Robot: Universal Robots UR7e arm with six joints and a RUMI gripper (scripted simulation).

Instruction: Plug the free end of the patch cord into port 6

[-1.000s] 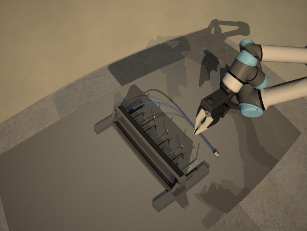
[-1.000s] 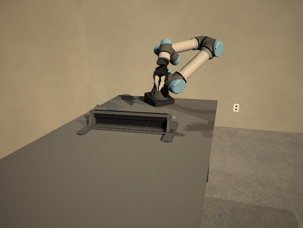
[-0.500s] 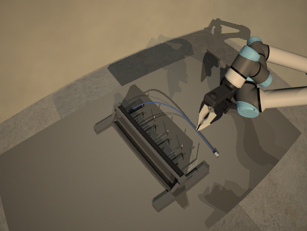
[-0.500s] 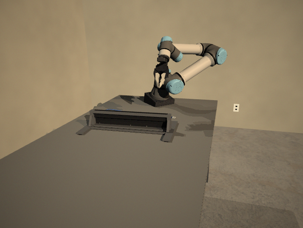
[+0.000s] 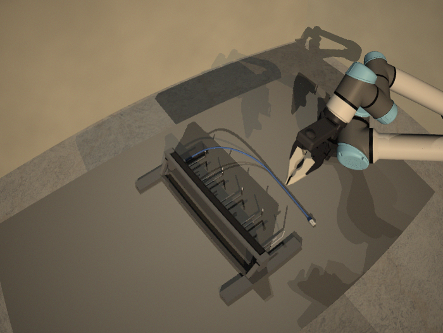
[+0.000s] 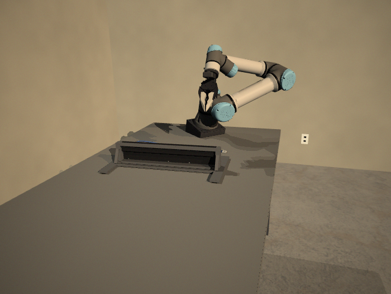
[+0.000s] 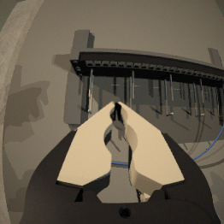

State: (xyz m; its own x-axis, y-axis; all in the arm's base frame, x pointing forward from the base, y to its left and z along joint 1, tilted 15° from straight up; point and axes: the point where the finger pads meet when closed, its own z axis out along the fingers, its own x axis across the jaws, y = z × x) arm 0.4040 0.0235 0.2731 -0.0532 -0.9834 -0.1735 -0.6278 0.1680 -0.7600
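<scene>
My gripper [image 5: 287, 183] [image 6: 205, 110] [image 7: 115, 103] is shut with nothing between its tips and hangs high above the table, on the port side of the rack. The blue cord [image 5: 245, 152] [image 7: 210, 150] runs from the far-left end of the rack in the top view and curves out over the table. Its free plug [image 5: 312, 222] [image 6: 224, 151] lies on the table beyond the rack's near end. In the wrist view the plug is mostly hidden behind the jaws. The rack [image 5: 213, 200] [image 6: 170, 145] [image 7: 147, 56] stands upright. Which way the clip faces cannot be told.
Several thin metal cable guides [image 5: 242, 189] [image 7: 132, 85] stick out from the rack's port side. The rack's feet [image 5: 234, 289] [image 6: 215, 178] [image 7: 79, 43] reach out at both ends. The robot's base [image 6: 205, 128] stands on the table behind the rack in the exterior view.
</scene>
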